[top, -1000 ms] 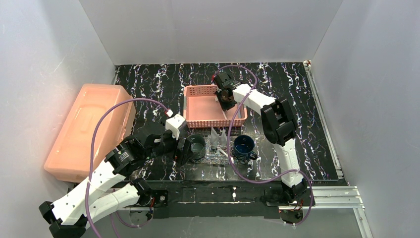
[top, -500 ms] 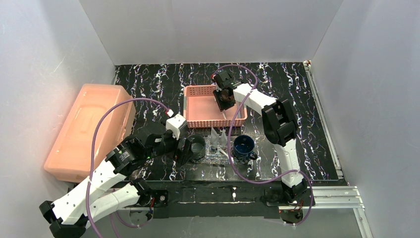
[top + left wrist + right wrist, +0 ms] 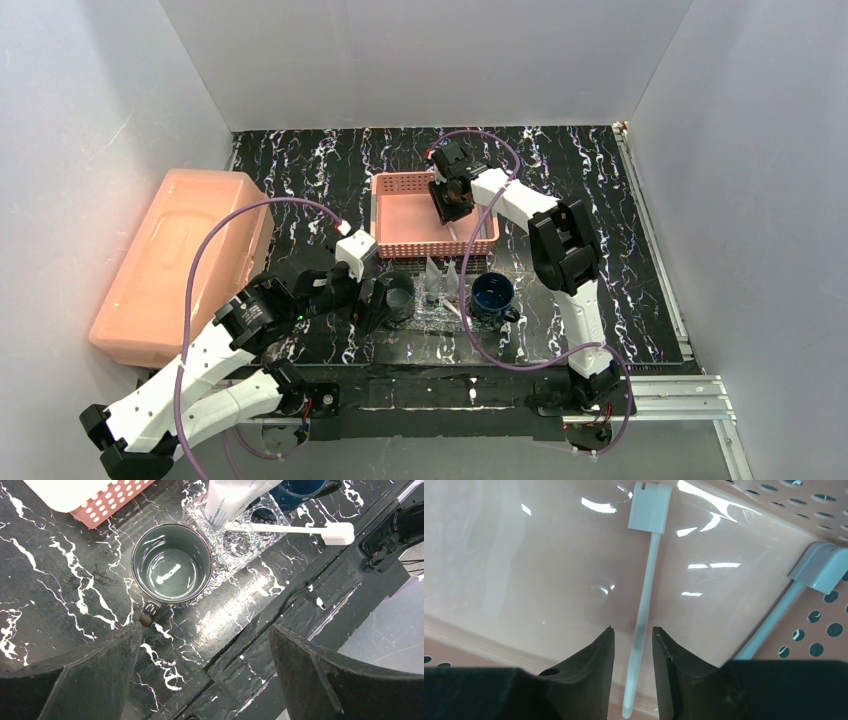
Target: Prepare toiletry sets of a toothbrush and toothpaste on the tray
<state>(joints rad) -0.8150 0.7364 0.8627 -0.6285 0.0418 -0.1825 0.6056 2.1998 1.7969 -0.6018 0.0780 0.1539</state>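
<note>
Just now the right gripper reaches into the pink basket, its jaws narrowly apart either side of the toothbrush handle and gripping nothing. The brush lies flat on the basket floor, not yet on the tray. Closing around the handle's middle could let the thin shaft pivot or slip free. The left gripper hangs wide open near the grey mug. Against the earlier top view, the right wrist sits slightly farther back.
</note>
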